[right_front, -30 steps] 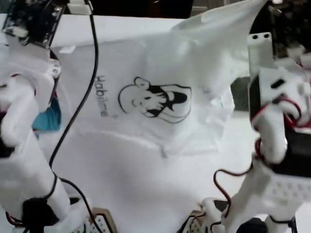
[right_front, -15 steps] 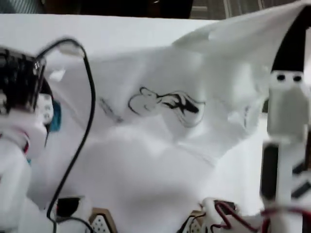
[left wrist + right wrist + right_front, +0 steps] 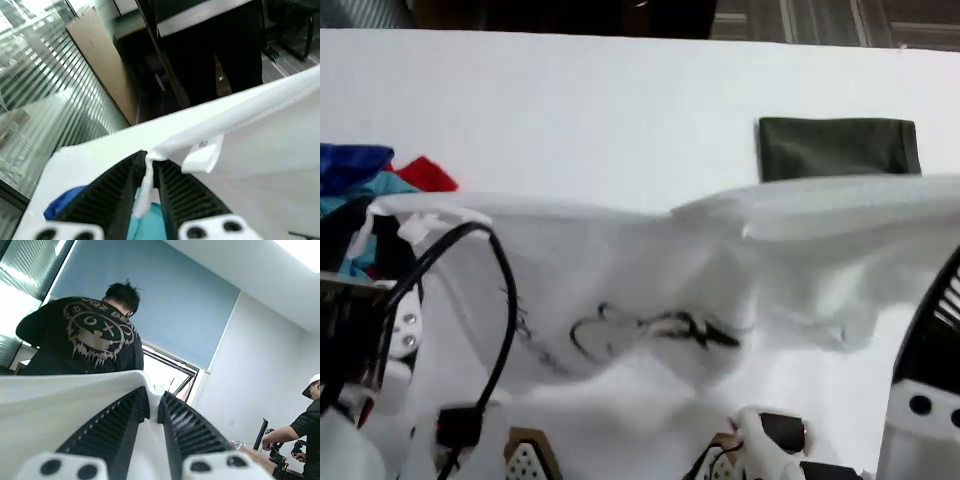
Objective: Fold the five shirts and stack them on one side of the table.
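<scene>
White shirt point(image 3: 670, 290) hangs spread in the air across the near half of the table point(image 3: 570, 100), top edge pulled into a roughly level line and the lower part sagging toward the arm bases. The black line print point(image 3: 650, 330) on its front faces the high camera. The left gripper point(image 3: 148, 161) has its jaws together, clamped on a thin bunched bit of the shirt's top edge. The cloth comes up out of the gap between the two black ribbed fingers point(image 3: 185, 192), and the rest of the shirt point(image 3: 270, 130) stretches away from the tips. The neck label point(image 3: 202, 155) sits just beside that pinch point. The right gripper point(image 3: 153, 395) is also closed on the shirt, with white fabric point(image 3: 60, 395) draped over and between its fingers; the gap at the tips is only a narrow slit. In the high view the left arm point(image 3: 360, 330) is at the shirt's left corner and the right arm point(image 3: 925, 400) under its right end. A black cable point(image 3: 500, 300) loops in front of the shirt. A folded dark green shirt point(image 3: 837, 148) lies flat on the right side of the table, beyond the held shirt. A heap of shirts point(image 3: 370, 175) in blue, red and teal lies at the left edge, near the left arm.
</scene>
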